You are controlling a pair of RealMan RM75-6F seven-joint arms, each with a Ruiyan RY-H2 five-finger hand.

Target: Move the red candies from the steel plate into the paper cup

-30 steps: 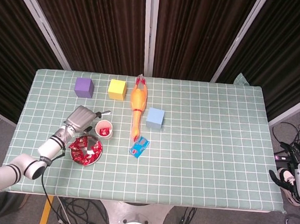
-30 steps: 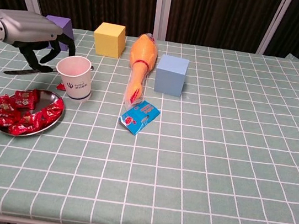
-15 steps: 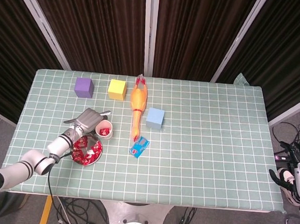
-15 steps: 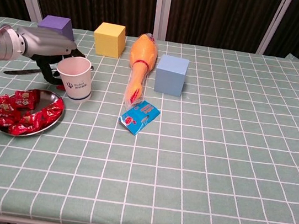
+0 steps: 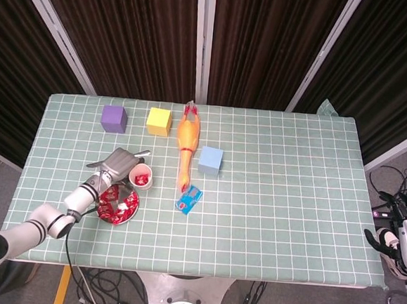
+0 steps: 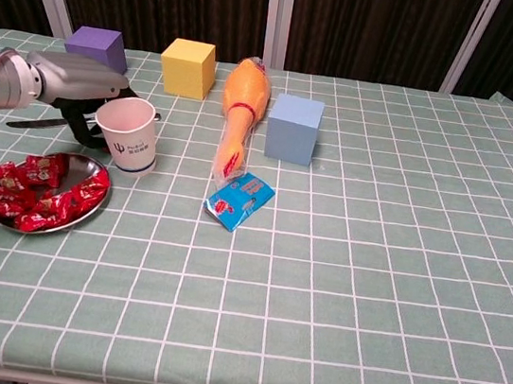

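Left hand low over the table, beside the cup and above the far edge of the plate. Fingers curled downward just behind the cup's left side; cannot tell whether pinching anything or touching the cup. Red candies heaped on the plate, just in front of and below the fingers. From the head view, a bit of red inside the cup, right beside the fingertips. A thin dark tool flat on the cloth, just left of the fingers. Purple cube beyond the hand, yellow cube farther right. Rubber chicken, blue cube and blue packet on the cup's far side from the fingers. Right hand off the table's right edge, well apart from everything; fingers dark and small, state not readable.
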